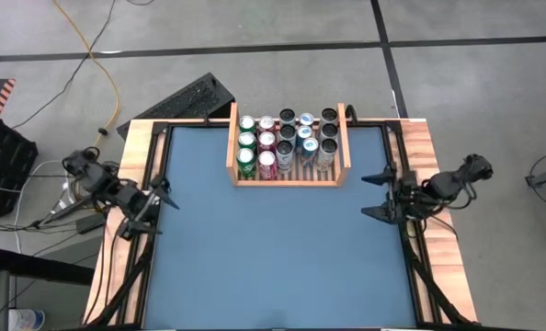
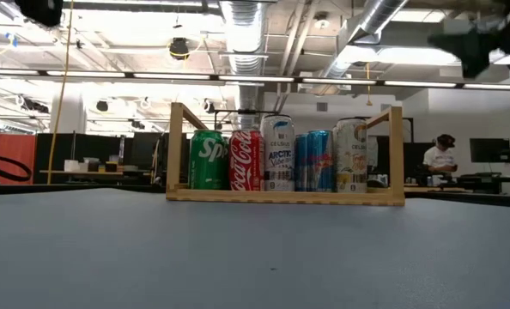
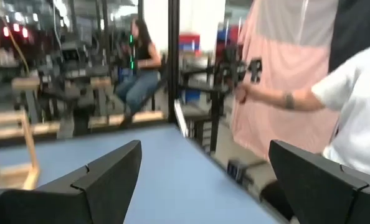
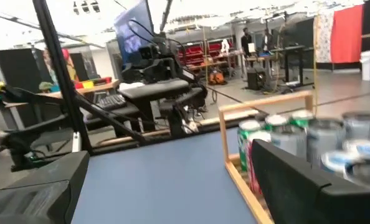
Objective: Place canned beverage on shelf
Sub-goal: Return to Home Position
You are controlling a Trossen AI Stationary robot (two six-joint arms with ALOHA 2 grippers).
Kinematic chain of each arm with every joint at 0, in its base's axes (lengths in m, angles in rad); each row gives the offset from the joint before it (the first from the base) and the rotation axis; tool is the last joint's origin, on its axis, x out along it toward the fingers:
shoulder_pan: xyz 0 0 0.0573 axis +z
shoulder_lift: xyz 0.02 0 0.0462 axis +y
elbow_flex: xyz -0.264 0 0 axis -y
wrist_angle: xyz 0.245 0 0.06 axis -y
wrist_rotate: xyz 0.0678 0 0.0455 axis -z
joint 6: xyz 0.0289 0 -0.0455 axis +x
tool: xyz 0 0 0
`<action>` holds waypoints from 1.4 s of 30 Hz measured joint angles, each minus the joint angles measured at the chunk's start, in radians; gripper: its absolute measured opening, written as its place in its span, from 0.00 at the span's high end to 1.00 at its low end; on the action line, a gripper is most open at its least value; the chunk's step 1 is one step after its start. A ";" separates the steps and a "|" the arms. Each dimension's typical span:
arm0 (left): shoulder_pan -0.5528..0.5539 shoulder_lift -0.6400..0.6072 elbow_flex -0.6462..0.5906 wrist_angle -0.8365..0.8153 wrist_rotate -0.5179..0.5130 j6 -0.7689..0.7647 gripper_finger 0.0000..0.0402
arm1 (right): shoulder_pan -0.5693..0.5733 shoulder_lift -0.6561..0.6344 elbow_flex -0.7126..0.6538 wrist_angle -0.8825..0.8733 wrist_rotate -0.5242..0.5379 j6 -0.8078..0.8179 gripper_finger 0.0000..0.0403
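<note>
- Left tool (image 1: 163, 196): left edge of tabletop (image 1: 273, 262), spread, empty.
- Right tool (image 1: 381, 195): right edge, spread, empty, nearer the shelf.
- Shelf (image 1: 344, 140): far edge, lengthwise along it, holding cans (image 1: 287, 145).

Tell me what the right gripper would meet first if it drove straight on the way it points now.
Nothing close: the open right gripper points across the blue mat, passing in front of the shelf. First in line looks like the left gripper at the far edge, though depth is unclear.

Blue-topped table (image 1: 273, 267), a light-wood shelf (image 1: 288, 180) full of upright cans (image 1: 267, 140) at the middle of its far edge.
</note>
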 joint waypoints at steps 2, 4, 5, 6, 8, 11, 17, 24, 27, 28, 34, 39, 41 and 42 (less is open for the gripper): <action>0.001 -0.004 -0.028 -0.016 0.012 -0.004 0.15 | 0.000 -0.018 -0.057 0.037 0.017 0.018 0.32; 0.002 0.002 -0.046 -0.012 0.030 -0.008 0.15 | -0.004 -0.018 -0.098 0.054 0.030 0.010 0.32; 0.001 0.000 -0.060 -0.008 0.030 -0.012 0.15 | -0.005 -0.018 -0.110 0.060 0.031 0.014 0.32; 0.001 -0.002 -0.074 -0.004 0.021 -0.015 0.15 | -0.007 -0.016 -0.128 0.076 0.037 0.023 0.32; 0.002 -0.002 -0.107 -0.004 0.012 -0.018 0.15 | -0.014 -0.019 -0.171 0.082 0.045 0.045 0.32; 0.002 -0.003 -0.160 0.050 0.016 -0.028 0.15 | -0.030 -0.017 -0.227 0.134 0.052 0.069 0.32; 0.001 -0.002 -0.285 0.164 -0.021 -0.055 0.15 | -0.069 -0.010 -0.232 0.157 0.022 0.045 0.32; 0.002 0.000 -0.407 0.316 -0.071 -0.074 0.15 | -0.086 -0.012 -0.232 0.148 0.013 0.045 0.32; 0.003 0.004 -0.409 0.328 -0.065 -0.070 0.15 | -0.086 -0.012 -0.233 0.146 0.013 0.043 0.32; 0.003 0.002 -0.409 0.330 -0.064 -0.069 0.15 | -0.086 -0.013 -0.233 0.145 0.012 0.040 0.32; 0.003 0.000 -0.410 0.338 -0.126 -0.101 0.15 | -0.086 -0.013 -0.234 0.141 -0.039 0.012 0.32; 0.003 0.000 -0.410 0.347 -0.172 -0.088 0.15 | -0.094 -0.013 -0.234 0.141 -0.039 0.003 0.32; 0.003 0.000 -0.410 0.345 -0.177 -0.074 0.15 | -0.098 -0.013 -0.234 0.141 -0.038 -0.021 0.32; 0.003 0.000 -0.410 0.345 -0.183 -0.072 0.15 | -0.098 -0.012 -0.234 0.141 -0.038 -0.034 0.32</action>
